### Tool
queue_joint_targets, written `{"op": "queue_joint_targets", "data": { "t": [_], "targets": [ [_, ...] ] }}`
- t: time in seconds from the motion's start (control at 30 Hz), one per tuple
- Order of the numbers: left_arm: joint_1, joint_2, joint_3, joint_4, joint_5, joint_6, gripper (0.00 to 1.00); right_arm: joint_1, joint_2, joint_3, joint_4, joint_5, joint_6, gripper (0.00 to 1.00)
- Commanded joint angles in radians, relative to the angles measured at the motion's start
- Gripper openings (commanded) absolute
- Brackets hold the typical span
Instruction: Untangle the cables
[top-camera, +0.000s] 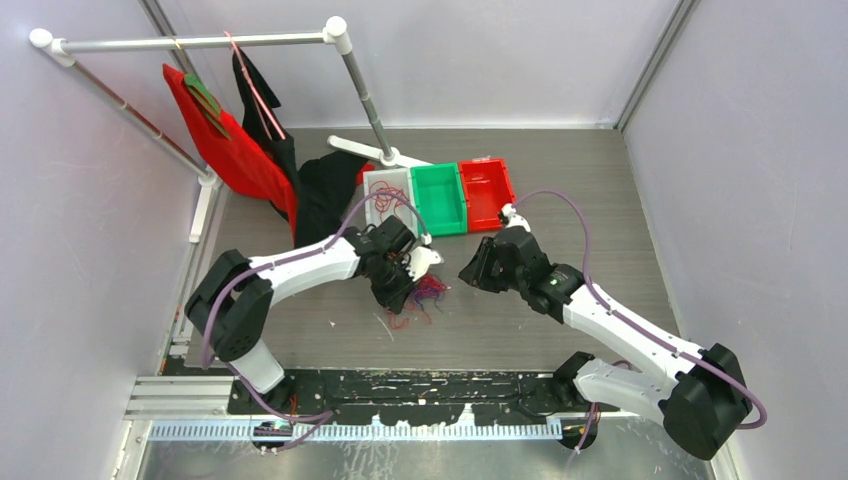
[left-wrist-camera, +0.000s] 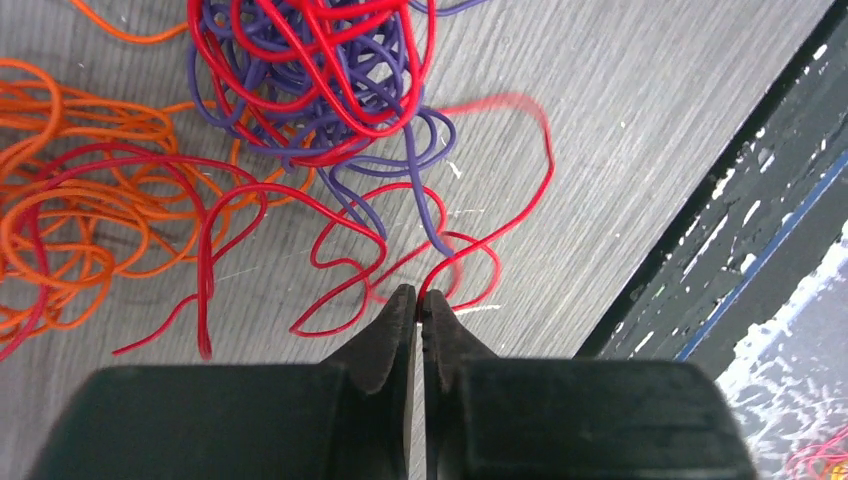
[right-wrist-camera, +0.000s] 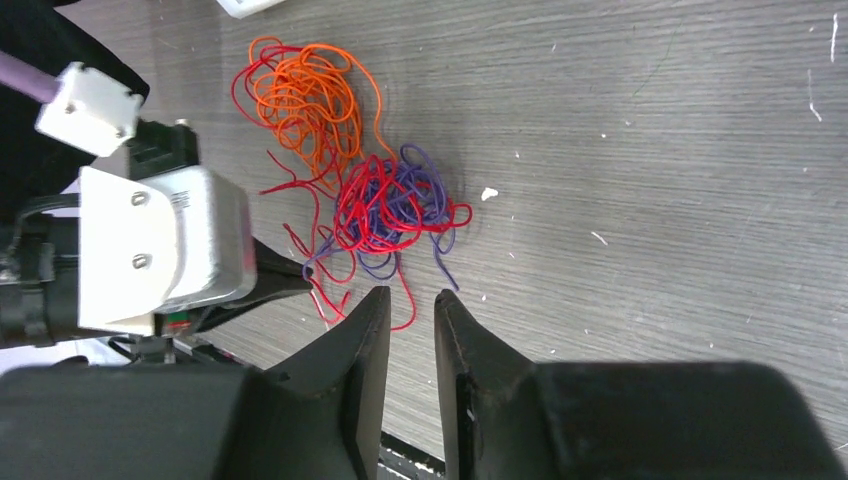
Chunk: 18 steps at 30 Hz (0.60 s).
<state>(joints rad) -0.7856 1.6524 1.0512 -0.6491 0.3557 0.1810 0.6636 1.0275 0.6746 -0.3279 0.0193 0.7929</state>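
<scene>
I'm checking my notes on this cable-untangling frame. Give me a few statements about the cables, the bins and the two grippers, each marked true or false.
1. The orange clump lies on the table next to the red-and-purple clump. True.
2. The left gripper is wide open above the bins. False: its fingers are almost closed down at the table, pinching a loop of red cable.
3. The right gripper holds a purple cable. False: the narrow gap between its fingers is empty, and the cables lie beyond its tips.
4. The white bin, green bin and red bin sit side by side in a row. True.
</scene>
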Motion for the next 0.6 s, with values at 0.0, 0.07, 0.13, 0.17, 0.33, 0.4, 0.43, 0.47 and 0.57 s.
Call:
{"op": "queue_joint_targets", "data": {
  "t": [0.0, 0.07, 0.13, 0.17, 0.33, 0.4, 0.43, 0.47, 0.57],
  "targets": [
    [-0.002, -0.111, 0.062, -0.066, 0.013, 0.032, 0.00, -0.003, -0.010, 0.028, -0.005, -0.045, -0.002, 0.28],
    [-0.002, -0.154, 0.097, -0.158, 0.040, 0.055, 0.00, -0.002, -0.006, 0.033, -0.004, -0.062, -0.013, 0.28],
    [-0.001, -0.203, 0.139, -0.239, 0.065, 0.071, 0.00, -0.003, -0.009, 0.044, 0.004, -0.079, -0.031, 0.28],
    [-0.002, -0.223, 0.156, -0.274, 0.078, 0.076, 0.00, -0.002, -0.014, 0.049, 0.019, -0.090, -0.039, 0.28],
    [-0.001, -0.294, 0.258, -0.404, 0.076, 0.085, 0.00, 0.009, -0.070, 0.058, 0.156, -0.158, -0.106, 0.39],
    [0.000, -0.309, 0.304, -0.443, 0.064, 0.081, 0.00, 0.011, -0.096, 0.057, 0.210, -0.188, -0.139, 0.44],
    [0.000, -0.310, 0.333, -0.471, 0.054, 0.080, 0.00, 0.011, -0.112, 0.057, 0.236, -0.195, -0.156, 0.45],
    [-0.001, -0.308, 0.362, -0.494, 0.038, 0.080, 0.00, 0.011, -0.129, 0.055, 0.263, -0.204, -0.171, 0.47],
    [0.003, -0.298, 0.471, -0.556, -0.035, 0.096, 0.00, 0.013, -0.189, 0.032, 0.350, -0.224, -0.212, 0.53]
  ]
}}
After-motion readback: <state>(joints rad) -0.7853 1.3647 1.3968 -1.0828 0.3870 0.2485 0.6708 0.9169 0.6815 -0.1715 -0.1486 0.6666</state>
